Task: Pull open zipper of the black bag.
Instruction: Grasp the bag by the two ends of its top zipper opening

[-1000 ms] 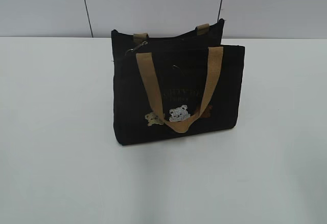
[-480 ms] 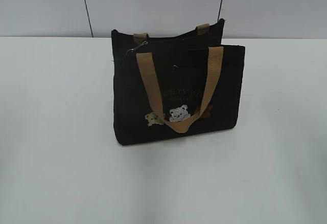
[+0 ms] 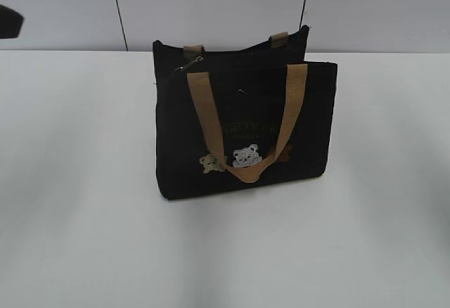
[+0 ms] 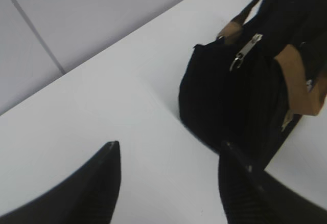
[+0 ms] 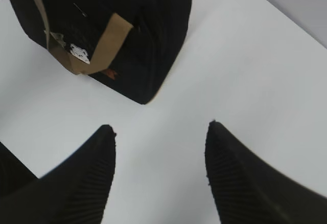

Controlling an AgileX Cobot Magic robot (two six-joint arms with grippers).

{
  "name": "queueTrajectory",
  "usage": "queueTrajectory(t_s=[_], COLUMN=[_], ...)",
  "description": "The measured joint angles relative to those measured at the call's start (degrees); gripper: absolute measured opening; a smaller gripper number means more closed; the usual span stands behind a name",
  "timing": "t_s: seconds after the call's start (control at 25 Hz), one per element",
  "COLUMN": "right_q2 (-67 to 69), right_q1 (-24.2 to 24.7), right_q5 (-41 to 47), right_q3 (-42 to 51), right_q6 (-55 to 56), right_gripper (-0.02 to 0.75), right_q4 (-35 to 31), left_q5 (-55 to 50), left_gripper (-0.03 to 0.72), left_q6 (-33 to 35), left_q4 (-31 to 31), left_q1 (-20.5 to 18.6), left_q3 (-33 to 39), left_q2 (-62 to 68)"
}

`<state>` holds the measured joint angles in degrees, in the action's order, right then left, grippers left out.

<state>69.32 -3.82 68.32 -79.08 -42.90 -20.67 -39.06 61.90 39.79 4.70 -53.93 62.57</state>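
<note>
The black bag (image 3: 242, 132) stands upright on the white table, its tan handle (image 3: 204, 118) hanging down over the bear figures on the front. The zipper's silvery pull tab (image 3: 190, 63) lies at the top left end of the bag. In the left wrist view the black bag (image 4: 230, 101) is up and to the right, pull tab (image 4: 247, 50) dangling at its near end. My left gripper (image 4: 168, 150) is open over bare table, short of the bag. My right gripper (image 5: 159, 129) is open too, apart from the bag (image 5: 153, 40) beyond its fingers.
A grey panelled wall (image 3: 211, 5) runs behind the table's back edge. White tabletop (image 3: 77, 181) stretches on both sides of the bag and in front of it. A dark arm part (image 3: 8, 20) shows at the exterior view's left edge.
A dark arm part has come into the exterior view at the far left edge. The bag and its pull tab have not moved.
</note>
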Motion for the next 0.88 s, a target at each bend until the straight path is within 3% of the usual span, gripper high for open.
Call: queueTrajectory(t_s=[0.2,0.44,0.88], right_q2=[11.5,23.1,41.1], right_q1=[-5.7,-13.3,-23.5], right_q5=[0.9,1.1,0.2], right_q3=[-12.6,-25.6,-44.3], right_q6=[-1.3,-4.4,-6.8], right_gripper=[0.43,0.43,0.43], right_q4=[-0.1,-0.1,-1.0], left_q5=[-8.2,-10.7,-17.9], left_gripper=[0.454,0.448,0.445], left_q6=[14.6,25.4,35.1], left_q4=[7.7,12.0,16.4], left_q1=[0.0,0.0,1.4], left_q3=[-9.8,-18.3,-30.5], left_q2=[14.9,28.3,44.0])
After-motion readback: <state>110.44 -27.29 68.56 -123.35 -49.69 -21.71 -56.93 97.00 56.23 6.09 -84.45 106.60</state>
